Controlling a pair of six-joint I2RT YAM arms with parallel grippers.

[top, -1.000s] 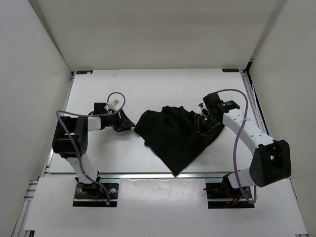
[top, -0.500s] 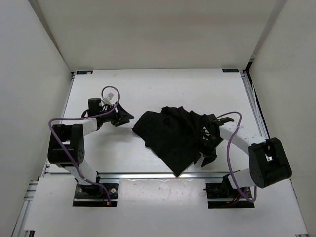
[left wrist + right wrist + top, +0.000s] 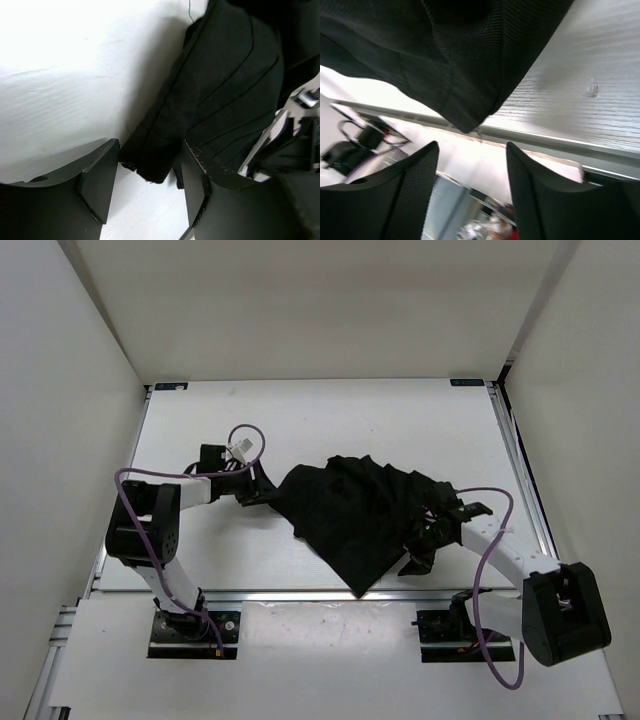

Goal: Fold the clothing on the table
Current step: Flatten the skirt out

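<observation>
The garment point(image 3: 360, 515) sits crumpled mid-table point(image 3: 330, 420), a bit right of centre. It's roughly a triangle: the wide side runs L-R across the far part, and it tapers to a tip that points at the near rail point(image 3: 300, 592). So treat L-R as the long axis, w/ the tip as the loose end. Your L gripper point(image 3: 262, 490) is at the garment's left corner and the fabric lies to its right, toward table centre. In the wrist view the L gripper point(image 3: 150, 150) is spread wide w/ that corner's folded edge lying between the fingers, not pinched; it holds nothing. That makes the L arm the nearer one, already lined up along the long axis. Your R gripper point(image 3: 418, 548) is at the near-right edge, w/ the garment to its left and farther from the base. Its wrist view shows the R gripper point(image 3: 472, 150) w/ fingers apart and nothing between them. A corner of fabric hangs just ahead of them, above the rail. It's prob. not touching the fabric, but the top view is too dark on dark there to be sure. Judgement: the coming move turns on the L corner, since that's the one already in reach. The R side needs to come in toward the edge before it can take hold.
</observation>
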